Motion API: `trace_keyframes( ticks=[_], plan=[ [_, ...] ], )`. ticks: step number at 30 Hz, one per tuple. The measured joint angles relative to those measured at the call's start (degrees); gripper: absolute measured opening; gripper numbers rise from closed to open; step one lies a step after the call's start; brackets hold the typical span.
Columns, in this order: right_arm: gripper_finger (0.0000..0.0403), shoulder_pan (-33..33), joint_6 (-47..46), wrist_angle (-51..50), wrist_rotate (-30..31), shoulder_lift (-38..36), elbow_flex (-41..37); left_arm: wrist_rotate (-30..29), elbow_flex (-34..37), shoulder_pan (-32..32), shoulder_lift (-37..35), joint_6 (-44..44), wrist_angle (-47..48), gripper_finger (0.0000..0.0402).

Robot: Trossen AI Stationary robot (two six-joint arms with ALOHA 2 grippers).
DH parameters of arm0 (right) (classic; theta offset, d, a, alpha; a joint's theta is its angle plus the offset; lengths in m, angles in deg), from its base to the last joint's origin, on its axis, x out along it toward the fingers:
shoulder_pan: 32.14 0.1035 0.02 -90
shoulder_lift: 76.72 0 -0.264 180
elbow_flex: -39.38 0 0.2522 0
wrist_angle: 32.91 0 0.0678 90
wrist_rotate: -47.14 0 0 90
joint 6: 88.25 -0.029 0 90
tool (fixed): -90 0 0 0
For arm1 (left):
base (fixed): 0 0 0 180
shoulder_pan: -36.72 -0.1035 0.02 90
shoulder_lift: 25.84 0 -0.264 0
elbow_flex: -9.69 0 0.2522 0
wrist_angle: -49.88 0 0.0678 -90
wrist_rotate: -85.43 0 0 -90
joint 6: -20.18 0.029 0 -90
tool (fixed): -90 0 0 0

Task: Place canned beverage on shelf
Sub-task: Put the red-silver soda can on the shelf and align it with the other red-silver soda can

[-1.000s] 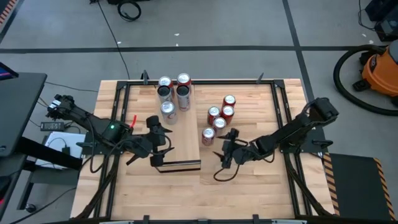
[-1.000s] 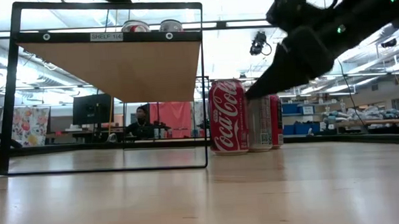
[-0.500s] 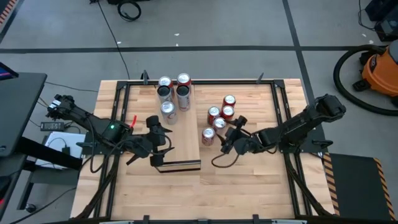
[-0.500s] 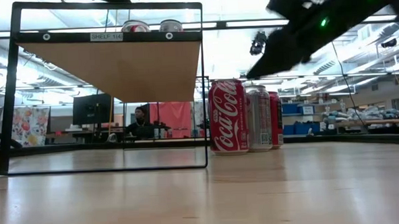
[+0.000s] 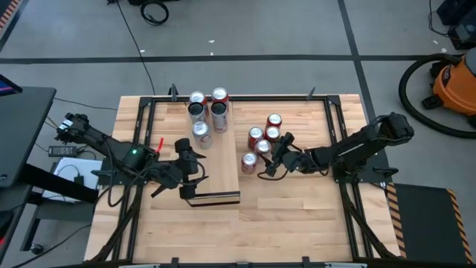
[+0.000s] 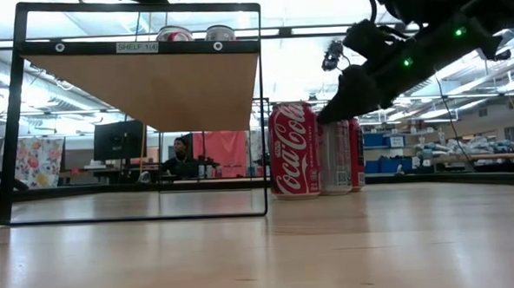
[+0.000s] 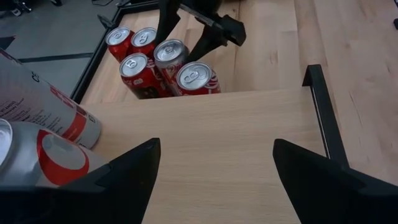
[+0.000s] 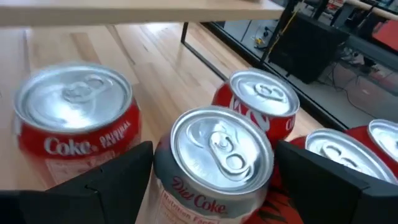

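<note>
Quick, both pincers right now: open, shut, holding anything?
Left pincer: open, empty, over the shelf.
Right pincer: open around the Diet Coke can, not gripping yet.

The left arm reaches in from the left side of the table, bent at the elbow, its wrist pointing toward the middle. The left gripper (image 5: 195, 175) sits high above the shelf with its 2 fingers (image 7: 130, 168) spread wide apart and nothing between them. The right arm stretches in from the right side, its forearm sloping down from well above the table toward the centre. The right gripper (image 5: 266, 165) is angled downward in the low view, with green lights showing on the wrist. Its 2 fingers (image 8: 106, 174) stand parted on either side of a can top, though contact cannot be made out.
</note>
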Motion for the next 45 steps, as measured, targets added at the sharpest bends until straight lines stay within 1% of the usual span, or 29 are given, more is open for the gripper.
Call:
trace_keyframes(
  ticks=[3, 8, 10, 17, 20, 22, 25, 27, 30, 31, 32, 35, 38, 42, 45],
  plan=[
    [0.0346, -0.68, 0.45, 0.27, -0.90, 0.02, -0.15, 0.00, 0.00, 0.02, 0.00, 0.07, -0.02, 0.0322],
    [0.0346, -2.62, 0.08, 0.18, -5.95, 0.02, -0.13, 0.00, 0.00, 0.01, 0.00, 0.09, -0.03, 0.0322],
    [0.0345, -2.89, -0.43, 0.12, -6.52, 0.02, -0.13, 0.00, 0.00, 0.02, 0.00, 0.09, -0.04, 0.0322],
    [0.0300, -2.80, -0.19, -0.26, -6.49, 0.01, -0.09, 0.00, 0.00, 0.02, 0.00, 0.13, -0.04, 0.0322],
    [0.0299, -2.50, -0.49, -1.88, -7.54, -0.78, -0.01, 0.05, 0.00, 0.01, 0.00, -0.09, -0.02, 0.0322],
    [0.0303, -1.90, -0.72, -4.74, -9.01, -2.46, 0.00, 0.51, 0.00, 0.00, 0.00, -0.22, -0.02, 0.0322],
    [0.0307, -1.04, 0.79, -10.08, -14.86, -6.49, 0.00, 2.18, 0.02, 0.02, 0.00, -0.22, -0.02, 0.0322],
    [0.0308, -0.76, 3.33, -12.81, -21.28, -9.52, -0.11, 2.52, 0.02, 0.02, 0.00, -0.24, -0.02, 0.0322],
    [0.0308, -0.72, 7.08, -14.12, -33.13, -13.45, -0.28, 2.54, 0.02, 0.01, 0.00, -0.30, -0.02, 0.0322],
    [0.0308, -0.81, 7.69, -13.83, -35.58, -14.69, -0.28, 2.54, 0.02, 0.00, 0.00, -0.39, -0.02, 0.0322],
    [0.0308, -0.82, 7.89, -13.77, -36.69, -15.70, -0.18, 2.53, 0.02, 0.00, 0.00, -0.43, -0.02, 0.0322],
    [0.0309, -0.50, 8.01, -16.46, -36.84, -17.08, -0.09, 2.51, 0.02, 0.00, 0.01, -0.40, -0.02, 0.0322],
    [0.0309, 0.31, 7.96, -18.30, -36.38, -16.67, -0.22, 2.51, 0.02, 0.00, 0.02, -0.37, -0.02, 0.0322],
    [0.0309, 1.53, 7.07, -17.21, -36.74, -13.94, -0.20, 2.47, 0.02, 0.00, 0.02, -0.35, -0.03, 0.0322],
    [0.0309, 2.18, 6.84, -13.46, -36.03, -11.39, -0.14, 2.47, 0.04, 0.00, 0.02, -0.30, -0.02, 0.0322]
  ],
)
